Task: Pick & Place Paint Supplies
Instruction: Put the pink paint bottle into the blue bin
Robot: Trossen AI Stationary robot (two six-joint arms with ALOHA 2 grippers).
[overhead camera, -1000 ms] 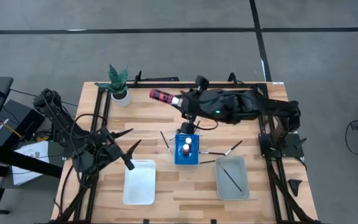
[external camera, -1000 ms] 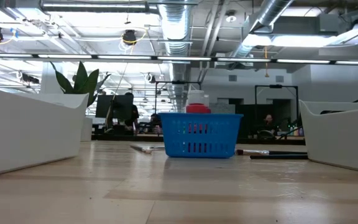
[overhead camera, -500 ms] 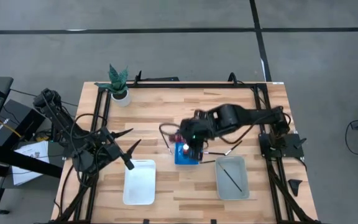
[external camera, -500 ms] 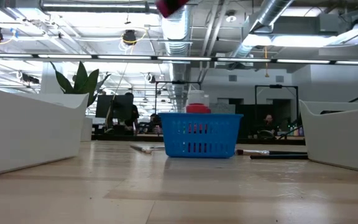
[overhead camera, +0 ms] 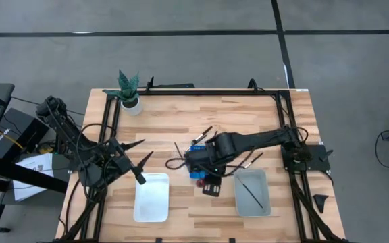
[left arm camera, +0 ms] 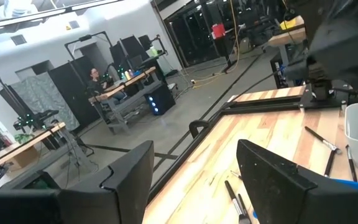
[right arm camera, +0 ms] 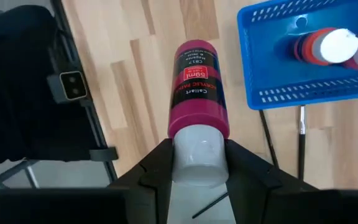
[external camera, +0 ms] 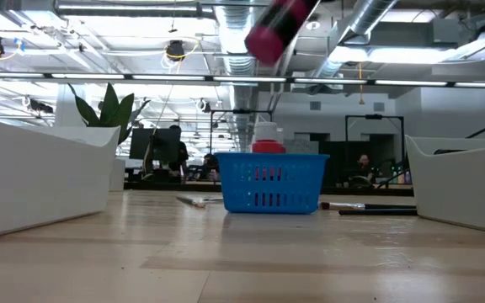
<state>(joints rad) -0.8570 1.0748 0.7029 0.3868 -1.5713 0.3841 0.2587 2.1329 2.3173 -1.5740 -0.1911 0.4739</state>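
Note:
My right gripper [right arm camera: 196,158] is shut on a red paint bottle [right arm camera: 194,87] with a white cap. It hangs high over the table by the blue rack [overhead camera: 196,150], and the low view shows its bottom end [external camera: 269,34] well above the rack [external camera: 272,181]. Two white-capped red bottles [right arm camera: 335,46] stand in the rack. Thin brushes [overhead camera: 252,160] lie on the wood around it. My left gripper [left arm camera: 194,180] waits open at the table's left, near the white tray [overhead camera: 151,197]. My right gripper pinches the bottle's white cap [right arm camera: 196,146] between its two fingers, one finger on each side. The fingers come steeply from above. The bottle hangs below them, bottom end down and tilted, lifted clear of the table and the rack.
A grey tray [overhead camera: 252,192] at the near right holds one brush [overhead camera: 250,190]. A potted plant [overhead camera: 130,88] stands at the far left corner. More brushes [overhead camera: 204,131] lie on the wood far of the rack. Black frame rails run along the table's edges.
My right gripper has carried the bottle from the far side of the table toward the near edge and down, arriving over the wood on the near side of the blue rack. It has tipped from level to pointing steeply down, so the bottle has turned from lying level to hanging bottom down.

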